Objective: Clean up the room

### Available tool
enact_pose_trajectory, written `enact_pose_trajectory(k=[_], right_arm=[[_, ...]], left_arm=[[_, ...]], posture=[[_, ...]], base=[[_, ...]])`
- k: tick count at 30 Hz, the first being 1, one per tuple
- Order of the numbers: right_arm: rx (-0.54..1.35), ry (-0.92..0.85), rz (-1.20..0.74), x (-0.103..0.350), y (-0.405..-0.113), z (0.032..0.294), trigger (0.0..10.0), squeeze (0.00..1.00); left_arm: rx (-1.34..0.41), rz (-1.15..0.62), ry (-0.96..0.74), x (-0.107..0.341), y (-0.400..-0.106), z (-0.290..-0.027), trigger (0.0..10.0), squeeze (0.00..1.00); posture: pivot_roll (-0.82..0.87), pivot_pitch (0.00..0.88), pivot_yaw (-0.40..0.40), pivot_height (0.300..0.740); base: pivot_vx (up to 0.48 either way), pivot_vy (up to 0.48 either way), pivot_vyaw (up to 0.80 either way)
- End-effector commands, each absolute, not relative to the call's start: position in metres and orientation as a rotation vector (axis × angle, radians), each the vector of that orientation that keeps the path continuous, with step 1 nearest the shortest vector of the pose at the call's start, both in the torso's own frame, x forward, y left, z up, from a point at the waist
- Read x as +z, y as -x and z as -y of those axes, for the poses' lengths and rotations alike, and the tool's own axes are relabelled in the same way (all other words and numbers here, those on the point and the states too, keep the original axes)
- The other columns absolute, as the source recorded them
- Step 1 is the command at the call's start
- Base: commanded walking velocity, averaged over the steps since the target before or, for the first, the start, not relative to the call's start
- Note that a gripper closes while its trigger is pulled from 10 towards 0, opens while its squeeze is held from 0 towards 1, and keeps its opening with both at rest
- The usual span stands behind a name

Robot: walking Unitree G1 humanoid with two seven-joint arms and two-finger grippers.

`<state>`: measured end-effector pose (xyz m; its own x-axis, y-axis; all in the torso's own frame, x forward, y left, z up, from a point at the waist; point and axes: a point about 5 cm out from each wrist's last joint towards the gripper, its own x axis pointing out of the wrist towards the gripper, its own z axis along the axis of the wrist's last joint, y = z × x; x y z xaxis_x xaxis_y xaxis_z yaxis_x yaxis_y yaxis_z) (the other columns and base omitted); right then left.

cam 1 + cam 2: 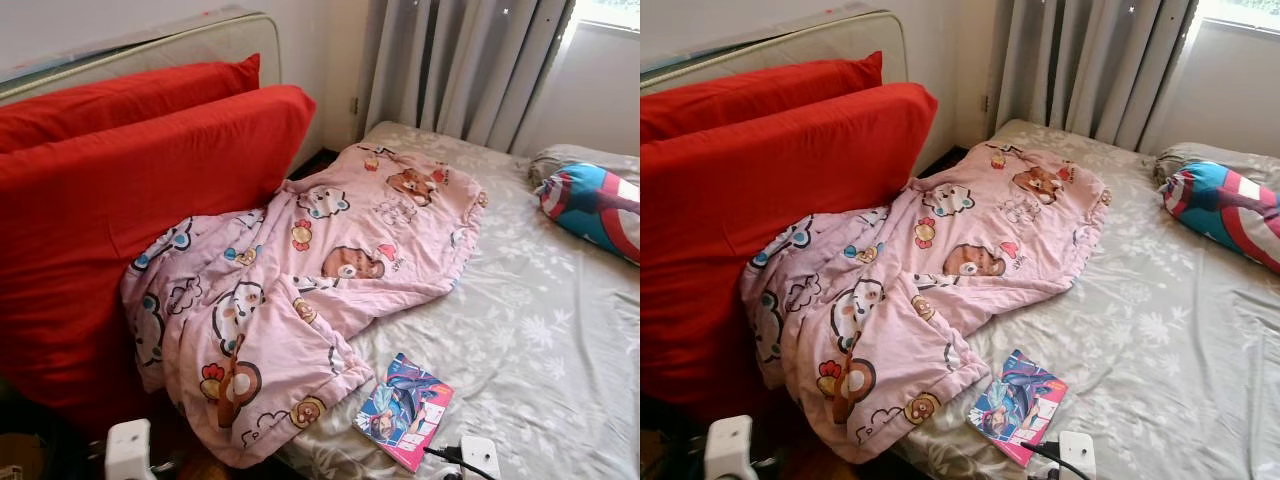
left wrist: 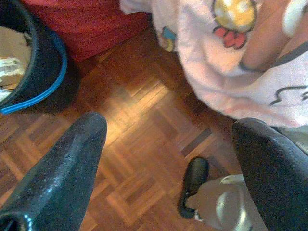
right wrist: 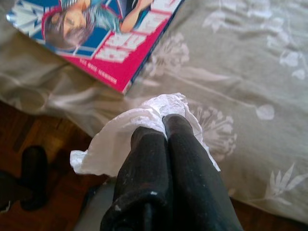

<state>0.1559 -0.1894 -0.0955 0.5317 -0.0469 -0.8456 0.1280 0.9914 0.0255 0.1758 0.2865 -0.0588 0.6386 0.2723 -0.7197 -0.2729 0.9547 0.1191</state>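
Right gripper point(image 3: 163, 126) clenched on crumpled tissue point(image 3: 127, 132) by comic book point(image 3: 103, 36) | left gripper point(image 2: 168, 159) released | carry tissue level to bin point(image 2: 29, 62), avoid snagging blanket point(image 1: 300, 290)

Glossy parquet wood floor point(image 2: 144, 144); crumpled white tissue paper point(image 3: 144, 120).

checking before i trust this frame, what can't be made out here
- Tissue: right wrist view, the shut right gripper covers its middle, so its full shape is hidden.
- Bin: left wrist view, cut off by the edge; contents unclear.
- Book: title too small in eye views, cropped in right wrist view.
- Floor under blanket: hidden.
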Motion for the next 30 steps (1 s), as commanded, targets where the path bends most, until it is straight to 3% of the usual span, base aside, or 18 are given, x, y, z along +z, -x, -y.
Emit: enact_pose_trajectory(k=[1, 10, 13, 22, 24, 30], right_arm=[[-0.068, -0.065, -1.016, -0.096, -0.155, 0.186, 10.0, 0.0], [-0.152, -0.103, -0.957, -0.089, -0.167, 0.204, 10.0, 0.0], [-0.235, -0.154, -0.952, -0.089, -0.164, 0.211, 10.0, 0.0], [-0.249, -0.105, -1.022, -0.094, -0.146, 0.225, 10.0, 0.0], [-0.218, -0.124, -1.031, -0.104, -0.127, 0.201, 10.0, 0.0], [-0.172, -0.119, -1.024, -0.104, -0.128, 0.191, 10.0, 0.0]], left_arm=[[0.323, -0.856, 0.012, -0.062, -0.163, -0.293, 10.0, 0.0], [0.259, -0.893, -0.011, -0.067, -0.155, -0.289, 10.0, 0.0], [0.214, -0.896, -0.032, -0.068, -0.157, -0.285, 10.0, 0.0], [0.17, -0.882, -0.025, -0.068, -0.165, -0.274, 10.0, 0.0], [0.169, -0.888, -0.017, -0.069, -0.163, -0.274, 10.0, 0.0], [0.159, -0.887, -0.021, -0.068, -0.166, -0.273, 10.0, 0.0]], posture=[[0.09, 0.0, -0.047, 0.726], [-0.01, 0.0, 0.02, 0.726], [-0.01, 0.0, 0.019, 0.726], [0.01, 0.0, -0.024, 0.726], [0.01, 0.0, -0.023, 0.726], [0.01, 0.0, -0.027, 0.726]], base=[[0.0, 0.0, 0.0], [0.0, 0.0, 0.0], [0.0, 0.0, 0.0], [0.0, 0.0, 0.0], [0.0, 0.0, 0.0], [0.0, 0.0, 0.0]])
